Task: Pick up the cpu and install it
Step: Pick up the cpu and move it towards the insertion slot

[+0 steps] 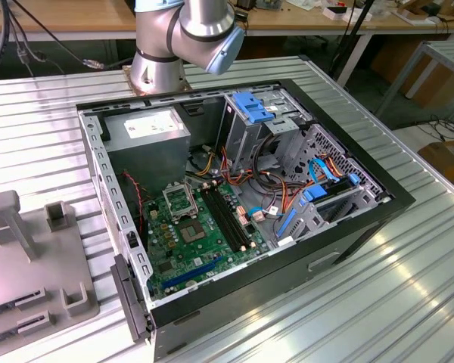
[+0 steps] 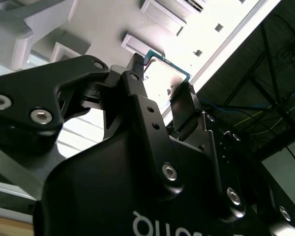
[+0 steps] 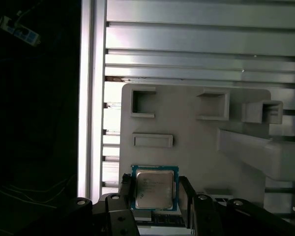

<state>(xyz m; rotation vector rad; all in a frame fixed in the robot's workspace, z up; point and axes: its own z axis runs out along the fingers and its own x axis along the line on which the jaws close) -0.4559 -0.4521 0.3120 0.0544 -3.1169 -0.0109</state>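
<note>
Black jaws pinch the small silvery-grey square cpu (image 3: 155, 188) by opposite edges, probably to spare its contacts, above the pale grey moulded tray (image 1: 23, 283) at eight o'clock from the open black computer case (image 1: 340, 242).

exterior: high, oblique, over computer case (image 1: 242, 302) | both wrist views: close behind end effector (image 3: 155, 194), sharing cpu (image 3: 155, 188)

From here I count one robot arm (image 1: 185, 30), one pincer (image 3: 155, 179), one cpu (image 3: 155, 190), one open computer case (image 1: 287, 283), one green motherboard (image 1: 178, 253), one grey fixture tray (image 1: 38, 281), three tables (image 1: 408, 302)
</note>
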